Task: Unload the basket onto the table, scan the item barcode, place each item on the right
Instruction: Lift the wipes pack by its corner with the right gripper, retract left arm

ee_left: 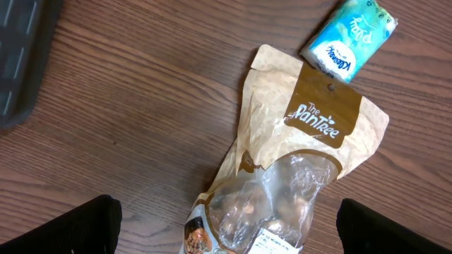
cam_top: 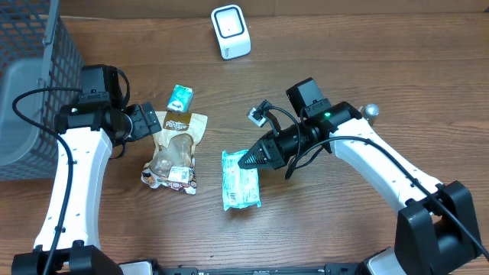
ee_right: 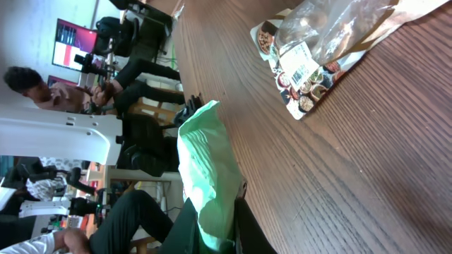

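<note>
A green-and-white packet (cam_top: 241, 183) is held up above the table's middle, and my right gripper (cam_top: 246, 160) is shut on its near top edge. The right wrist view shows the packet (ee_right: 205, 169) pinched between the two dark fingers (ee_right: 248, 229), standing up off the wood. A brown snack pouch (cam_top: 174, 153) with a clear window lies to the left. My left gripper (cam_top: 157, 122) hovers over its top end, open wide with nothing held; its fingers (ee_left: 78, 229) flank the pouch (ee_left: 304, 141). A white scanner (cam_top: 231, 30) stands at the back.
A small teal tissue pack (cam_top: 180, 97) lies just behind the pouch, also seen in the left wrist view (ee_left: 349, 39). A grey wire basket (cam_top: 30, 92) fills the far left side. The pouch (ee_right: 318, 42) shows beyond the packet in the right wrist view.
</note>
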